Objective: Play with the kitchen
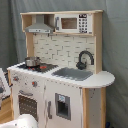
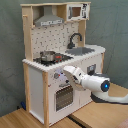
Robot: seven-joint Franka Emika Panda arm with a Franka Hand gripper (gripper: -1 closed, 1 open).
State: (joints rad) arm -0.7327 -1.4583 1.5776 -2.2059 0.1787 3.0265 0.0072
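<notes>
Kitchen [image 1: 60, 75] stands upright against a grey curtain [image 1: 116, 45] in both exterior views [image 2: 60, 65], white body with light-wood side panels. Landmark: the sink [image 1: 72, 73].

Relative to the sink, first exterior view:
- Black faucet [image 1: 84, 59] right behind it, arching over the basin.
- Hob [image 1: 37, 65] beside it toward the first exterior view's left, same counter.
- Metal pot [image 1: 32, 61] sits on the hob.
- White tiled backsplash [image 1: 57, 47] behind sink and hob.
- Microwave [image 1: 74, 23] above it on the top shelf; range hood [image 1: 39, 26] above the hob, next to the microwave.
- Oven door [image 1: 28, 105] below and left of it, under the knobs [image 1: 35, 83].
- A second lower door with a dark panel [image 1: 63, 106] roughly below the sink.

Second exterior view: sink [image 2: 80, 50] is on the counter's right end, faucet [image 2: 75, 39] behind it, pot [image 2: 47, 55] on the hob to its left, oven door [image 2: 63, 96] below. Kitchen rests on a wooden floor [image 2: 20, 119].

Arm [image 2: 97, 82] comes in from the second exterior view's right, white with a blue ring, below and in front of the sink. Gripper [image 2: 66, 70] is at the kitchen's front panel, just under the counter edge, near the knobs and above the oven door. Contact with the panel: cannot tell. Finger opening: cannot tell; nothing visibly held.

In the first exterior view only a white blurred shape [image 1: 22, 121] shows at the bottom edge, well below the sink; cannot tell what it is.
</notes>
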